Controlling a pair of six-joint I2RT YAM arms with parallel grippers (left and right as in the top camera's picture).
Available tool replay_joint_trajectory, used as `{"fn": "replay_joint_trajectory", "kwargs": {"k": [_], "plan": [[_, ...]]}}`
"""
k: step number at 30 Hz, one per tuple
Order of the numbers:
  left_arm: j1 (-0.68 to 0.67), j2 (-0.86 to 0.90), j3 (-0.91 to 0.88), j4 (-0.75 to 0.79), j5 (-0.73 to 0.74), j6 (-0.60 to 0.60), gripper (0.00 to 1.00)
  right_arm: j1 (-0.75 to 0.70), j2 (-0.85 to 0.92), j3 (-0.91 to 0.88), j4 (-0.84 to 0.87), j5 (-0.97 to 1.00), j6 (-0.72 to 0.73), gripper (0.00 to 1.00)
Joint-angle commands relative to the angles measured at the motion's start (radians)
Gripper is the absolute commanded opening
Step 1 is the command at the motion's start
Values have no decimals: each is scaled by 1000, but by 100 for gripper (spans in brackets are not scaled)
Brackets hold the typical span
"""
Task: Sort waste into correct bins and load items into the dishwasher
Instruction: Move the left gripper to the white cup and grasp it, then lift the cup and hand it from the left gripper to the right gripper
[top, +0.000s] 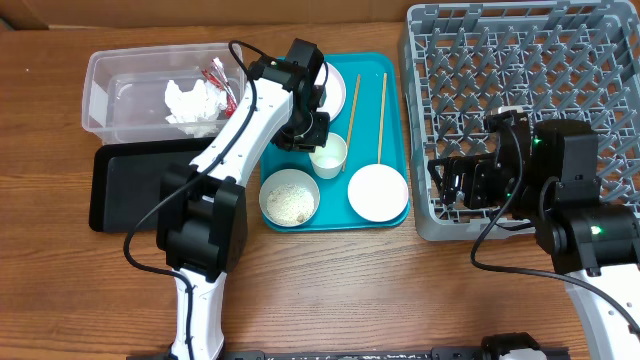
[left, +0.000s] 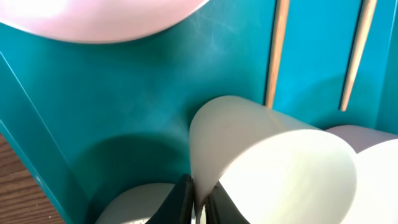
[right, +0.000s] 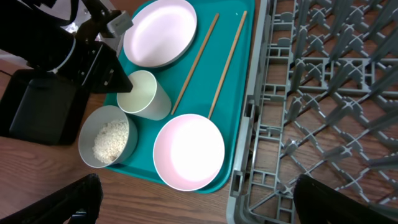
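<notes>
Left of the teal tray (top: 366, 110), a crumpled tissue (top: 190, 102) and a red-and-white wrapper (top: 218, 78) are held in the clear tub (top: 100, 100), with the black tray (top: 125, 190) just in front of it. Near the teal tray's middle, the small cup (top: 328, 156) is clamped at its rim by the left gripper (left: 199, 199). Right of the teal tray, at the dish rack's (top: 520, 60) near-left edge, the right gripper (top: 452, 183) is seen with its fingers spread wide apart.

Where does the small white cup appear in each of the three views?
Overhead: small white cup at the middle of the teal tray.
Left wrist: it fills the lower centre.
Right wrist: left of centre.
Shared landmark: the two chopsticks lying near the cup.
</notes>
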Motion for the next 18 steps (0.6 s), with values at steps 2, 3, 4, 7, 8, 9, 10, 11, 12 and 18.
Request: {"fn": "replay_joint_trajectory", "kwargs": {"k": [2,3,4,7,8,9,10,11,12,18], "plan": [[-10,3,-50,18,1,21,8,-5,1,13,6,-24,5,100],[-10,3,-58,25,0,21,4,-5,2,13,6,-24,5,100],[-10,3,-59,30,0,21,4,-5,1,13,6,-24,5,100],[-5,2,-50,43,3,24,4,-5,2,13,19,-77,5,100],[0,2,-37,39,16,24,4,-5,2,13,36,-122,5,100],[5,1,-24,32,39,24,4,-5,1,13,55,-165,5,100],[11,0,-8,22,68,25,4,-5,2,12,79,-209,5,100],[18,0,13,7,108,35,4,-5,3,12,100,-241,5,100],[24,0,32,-8,149,53,4,-5,7,12,125,-270,5,100],[80,-1,179,-153,469,219,4,-4,84,12,218,-371,5,100]]}}
